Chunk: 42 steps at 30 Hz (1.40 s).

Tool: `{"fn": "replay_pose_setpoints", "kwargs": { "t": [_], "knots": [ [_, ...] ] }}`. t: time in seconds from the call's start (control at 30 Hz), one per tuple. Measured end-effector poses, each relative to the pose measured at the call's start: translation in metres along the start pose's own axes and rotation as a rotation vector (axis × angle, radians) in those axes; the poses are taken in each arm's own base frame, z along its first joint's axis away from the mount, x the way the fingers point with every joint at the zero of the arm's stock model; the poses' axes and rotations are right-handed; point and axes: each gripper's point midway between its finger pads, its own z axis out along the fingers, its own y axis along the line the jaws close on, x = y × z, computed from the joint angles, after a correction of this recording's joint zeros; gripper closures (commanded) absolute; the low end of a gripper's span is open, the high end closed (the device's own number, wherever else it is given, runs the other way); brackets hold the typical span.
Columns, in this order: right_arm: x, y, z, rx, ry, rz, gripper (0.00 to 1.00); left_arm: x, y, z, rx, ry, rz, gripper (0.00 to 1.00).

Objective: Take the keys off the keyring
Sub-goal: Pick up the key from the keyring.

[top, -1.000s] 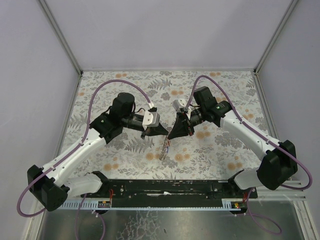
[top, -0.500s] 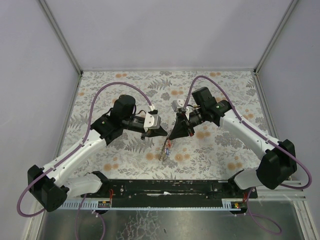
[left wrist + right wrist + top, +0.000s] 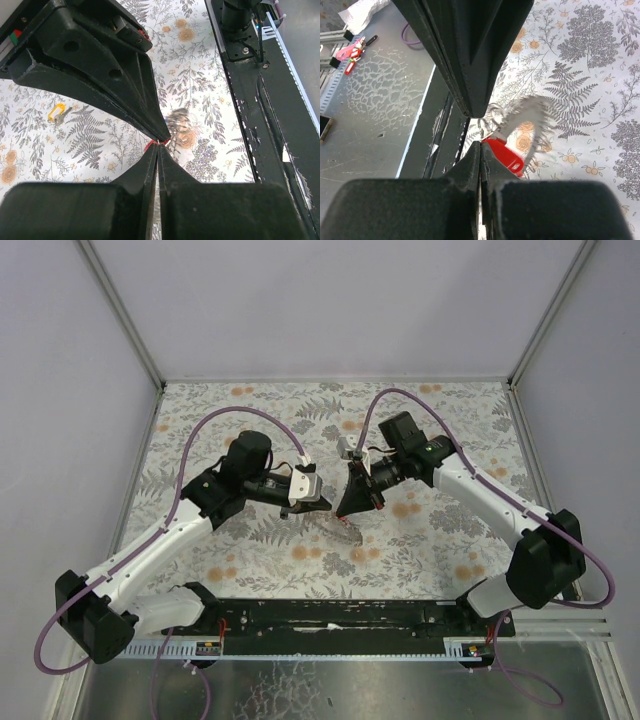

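Observation:
Both grippers meet tip to tip above the middle of the floral table. My left gripper [image 3: 323, 508] is shut; its closed fingertips [image 3: 159, 146] seem to pinch the edge of the keyring [image 3: 342, 530]. The keyring is a grey motion blur in the left wrist view [image 3: 178, 119] and in the right wrist view [image 3: 536, 117]. My right gripper [image 3: 346, 511] is shut on a red key [image 3: 506, 154] that hangs on the ring. A yellow key [image 3: 56, 112] lies loose on the table. Other keys on the ring are lost in the blur.
The black base rail [image 3: 330, 615] runs along the table's near edge, with a grey metal shelf [image 3: 375, 100] below it. A pink and red bunch of tags [image 3: 351, 51] lies on that shelf. White walls close in the table at the back and sides.
The keyring hung straight down below the two tips; now it has swung up sideways and blurs. The right gripper has shifted slightly left, closer to the left gripper.

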Motion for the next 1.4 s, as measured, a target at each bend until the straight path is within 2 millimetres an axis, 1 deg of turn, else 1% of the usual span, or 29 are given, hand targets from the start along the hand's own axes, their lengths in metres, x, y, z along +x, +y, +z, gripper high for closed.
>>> {"fn": "replay_pose_setpoints", "kwargs": {
  "t": [0.2, 0.27, 0.33, 0.47, 0.53, 0.63, 0.7, 0.8, 1.03, 1.13, 1.27, 1.4],
  "knots": [
    [0.002, -0.002, 0.001, 0.0, 0.003, 0.053, 1.0, 0.002, 0.0, 0.0, -0.004, 0.009, 0.001, 0.99],
    [0.002, -0.002, 0.002, 0.0, 0.004, 0.062, 1.0, 0.006, 0.0, 0.0, -0.012, 0.017, -0.004, 0.93],
    [0.003, -0.004, 0.001, 0.008, 0.013, 0.066, 1.0, 0.011, -0.003, -0.001, -0.018, 0.022, -0.02, 0.84],
    [-0.001, -0.009, -0.002, 0.039, 0.044, 0.053, 1.0, 0.026, -0.018, -0.003, -0.039, 0.008, -0.067, 0.71],
    [-0.005, -0.013, -0.003, 0.059, 0.061, 0.028, 1.0, 0.031, -0.024, -0.004, -0.056, -0.009, -0.096, 0.68],
    [-0.008, -0.015, -0.003, 0.08, 0.088, -0.011, 1.0, 0.031, -0.026, -0.005, -0.094, -0.043, -0.123, 0.67],
    [-0.005, -0.015, -0.002, 0.088, 0.107, -0.021, 1.0, 0.03, -0.025, -0.006, -0.125, -0.073, -0.133, 0.67],
    [-0.002, -0.017, -0.002, 0.106, 0.133, -0.025, 1.0, 0.027, -0.023, -0.006, -0.174, -0.13, -0.157, 0.62],
    [-0.001, -0.025, -0.005, 0.154, 0.159, -0.02, 1.0, 0.035, -0.006, -0.005, -0.316, -0.212, -0.308, 0.6],
    [0.001, -0.027, -0.006, 0.172, 0.168, -0.005, 1.0, 0.035, 0.0, -0.004, -0.344, -0.242, -0.362, 0.6],
    [0.001, -0.029, -0.007, 0.189, 0.172, 0.013, 1.0, 0.034, 0.003, -0.003, -0.363, -0.288, -0.404, 0.61],
    [0.001, -0.031, -0.008, 0.206, 0.174, 0.031, 1.0, 0.031, 0.005, 0.001, -0.358, -0.318, -0.43, 0.65]
  ]
}}
